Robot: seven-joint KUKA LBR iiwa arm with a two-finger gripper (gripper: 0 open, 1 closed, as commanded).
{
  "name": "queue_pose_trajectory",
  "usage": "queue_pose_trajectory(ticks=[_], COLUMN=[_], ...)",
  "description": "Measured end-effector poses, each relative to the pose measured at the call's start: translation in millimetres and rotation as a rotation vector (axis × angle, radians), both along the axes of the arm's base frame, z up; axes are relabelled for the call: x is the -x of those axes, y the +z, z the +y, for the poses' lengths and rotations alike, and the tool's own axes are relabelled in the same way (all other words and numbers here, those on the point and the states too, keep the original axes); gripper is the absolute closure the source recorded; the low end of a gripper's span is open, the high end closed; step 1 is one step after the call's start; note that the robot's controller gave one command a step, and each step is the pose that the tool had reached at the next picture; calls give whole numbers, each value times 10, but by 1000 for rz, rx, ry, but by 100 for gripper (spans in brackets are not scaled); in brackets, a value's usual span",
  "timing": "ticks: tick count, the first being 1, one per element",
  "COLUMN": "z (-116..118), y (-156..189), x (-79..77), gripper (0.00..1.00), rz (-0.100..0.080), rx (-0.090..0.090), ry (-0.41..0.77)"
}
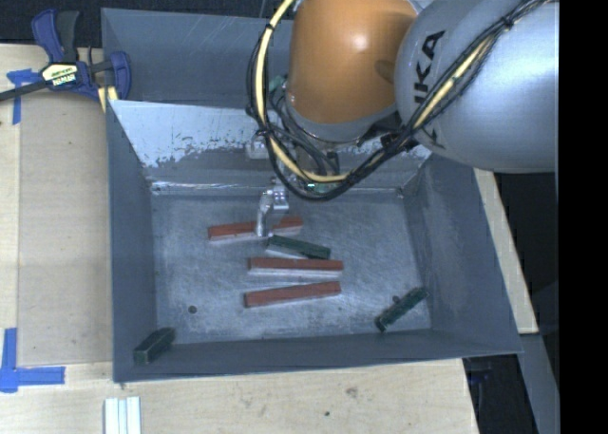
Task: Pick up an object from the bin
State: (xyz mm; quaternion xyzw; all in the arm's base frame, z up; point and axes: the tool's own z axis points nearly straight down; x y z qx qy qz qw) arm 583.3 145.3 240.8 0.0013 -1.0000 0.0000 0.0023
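My gripper [269,217] reaches down into the back middle of the bin, its metal tip right at a red-brown flat bar [233,231] that lies left to right. Whether it touches the bar I cannot tell. Just right of the tip and a little nearer lies a dark green bar [300,249], slightly slanted. A second red-brown bar [294,265] lies beneath that one.
A third red-brown bar [291,295] lies nearer the front. One small dark green piece [401,309] rests by the front right wall and another [154,344] in the front left corner. The arm's orange dome and cables hang over the bin's back wall.
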Motion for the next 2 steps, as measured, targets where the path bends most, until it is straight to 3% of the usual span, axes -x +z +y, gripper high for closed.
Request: queue_pose_trajectory(ticks=[1, 2], z=[-5, -207], y=[44, -1457], x=[-16, -201], gripper=[0, 100], rz=[-8, -16], rx=[-1, -3], ry=[-2, 101])
